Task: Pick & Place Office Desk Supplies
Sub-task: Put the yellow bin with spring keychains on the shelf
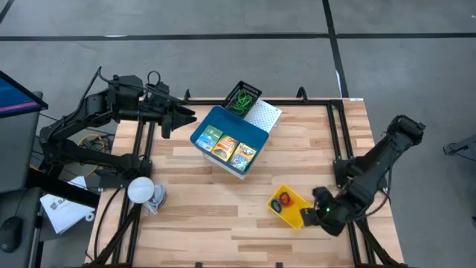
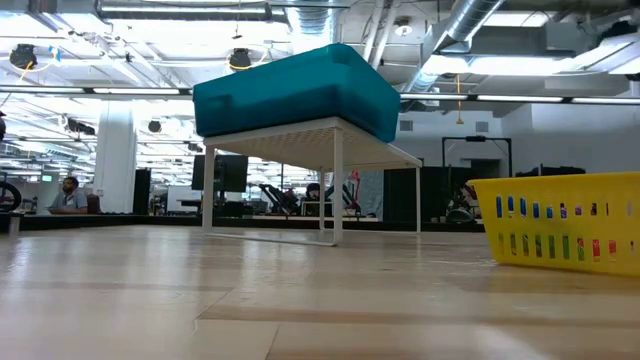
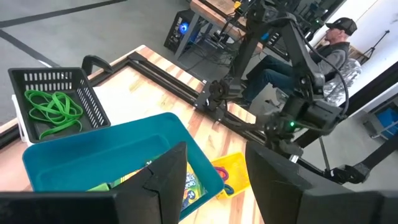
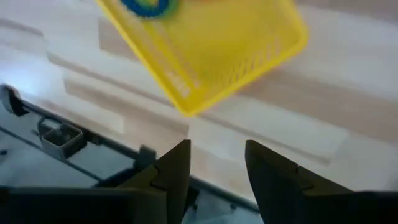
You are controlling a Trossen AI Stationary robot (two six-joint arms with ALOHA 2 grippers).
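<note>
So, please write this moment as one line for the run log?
left gripper: open, empty, beside blue tray | right gripper: open, empty, beside yellow tray | crayon packs: in blue tray | green rubber bands: in black tray

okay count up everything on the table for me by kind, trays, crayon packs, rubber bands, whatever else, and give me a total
Trays: 3, blue, black, yellow
Crayon packs: 3, in the blue tray
Rubber band clusters: 2, green bands in the black tray, mixed bands in the yellow tray
White round object: 1
Total: 9

Table (image 1: 223, 208): pale wood planks, smooth satin finish. Yellow tray (image 1: 294, 212), black tray (image 1: 249, 91): perforated plastic mesh. Blue tray (image 1: 245, 128): smooth matt plastic walls. Crayon packs (image 1: 223, 145): glossy printed card.
</note>
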